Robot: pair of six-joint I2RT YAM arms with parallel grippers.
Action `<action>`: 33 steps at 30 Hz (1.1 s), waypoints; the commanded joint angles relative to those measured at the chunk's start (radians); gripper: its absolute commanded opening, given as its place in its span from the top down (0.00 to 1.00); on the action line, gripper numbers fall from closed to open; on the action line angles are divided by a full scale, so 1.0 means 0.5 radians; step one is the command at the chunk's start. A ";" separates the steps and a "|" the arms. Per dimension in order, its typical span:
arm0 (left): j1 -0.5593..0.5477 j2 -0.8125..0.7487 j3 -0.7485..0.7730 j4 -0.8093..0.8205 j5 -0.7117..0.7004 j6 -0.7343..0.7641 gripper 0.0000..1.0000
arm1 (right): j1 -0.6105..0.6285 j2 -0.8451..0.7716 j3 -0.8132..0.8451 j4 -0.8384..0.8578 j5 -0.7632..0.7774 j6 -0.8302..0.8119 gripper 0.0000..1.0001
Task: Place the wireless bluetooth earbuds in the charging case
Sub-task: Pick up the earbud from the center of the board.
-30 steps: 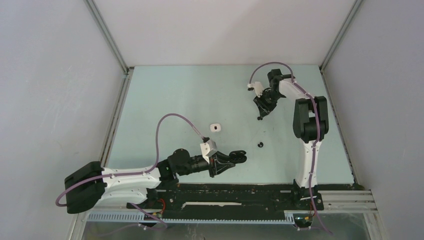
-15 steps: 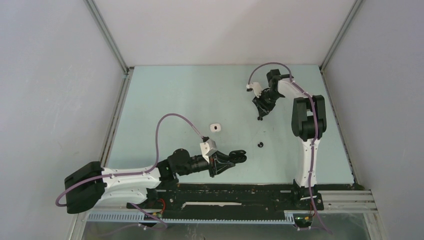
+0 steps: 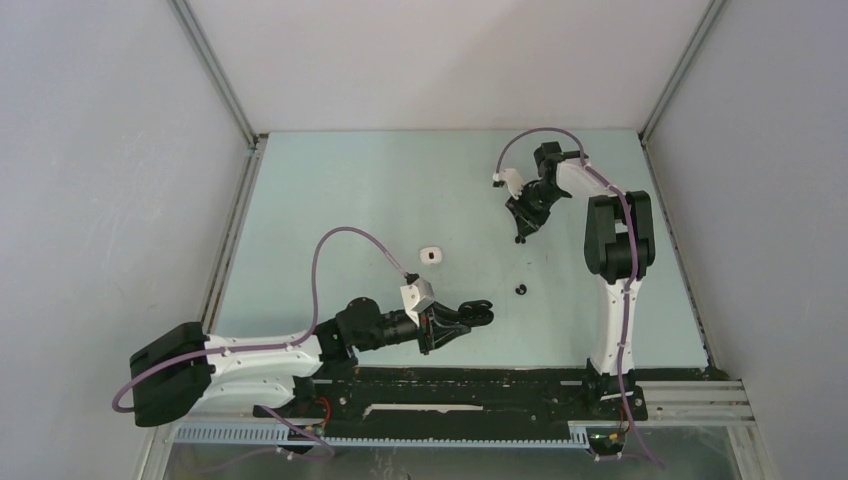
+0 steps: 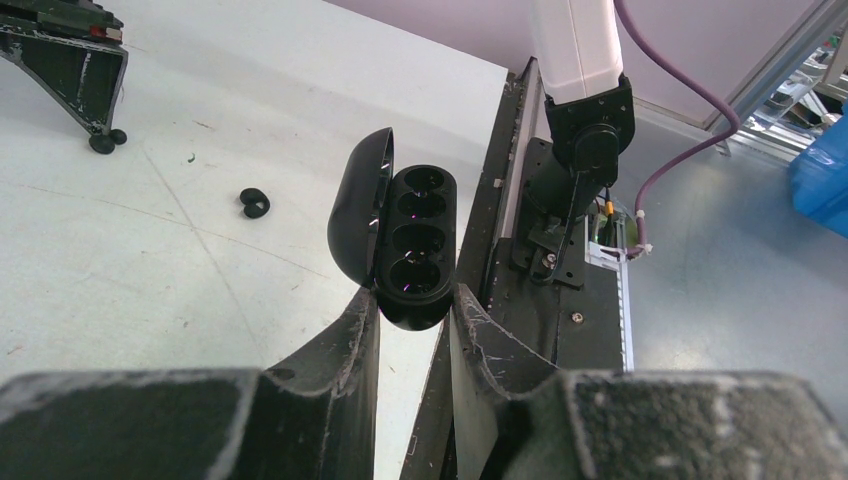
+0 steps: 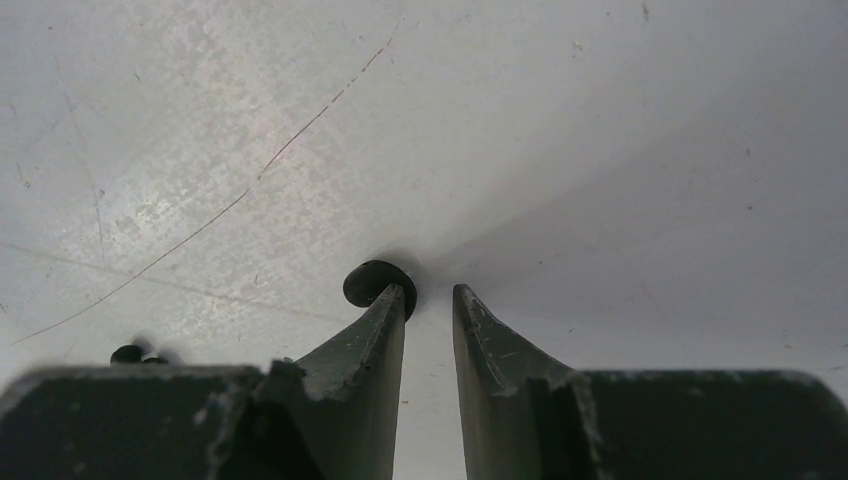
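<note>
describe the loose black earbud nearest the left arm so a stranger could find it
On the pale table, look at the middle of the near half. Just past the open black case clamped in the left gripper lies a black earbud, alone on bare surface. The other black earbud sits farther back at the right gripper tip, and the white case to its left is larger.

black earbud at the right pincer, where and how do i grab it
Pinch the black earbud across its rounded body, straight down from above, since it lies low on the table. It sits outside the right pincer gap, against one fingertip, so shift sideways to straddle it.
</note>
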 commanded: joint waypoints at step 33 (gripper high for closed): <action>-0.003 0.111 0.041 0.103 0.028 0.014 1.00 | 0.006 -1.111 -0.668 -0.241 -0.409 -0.102 1.00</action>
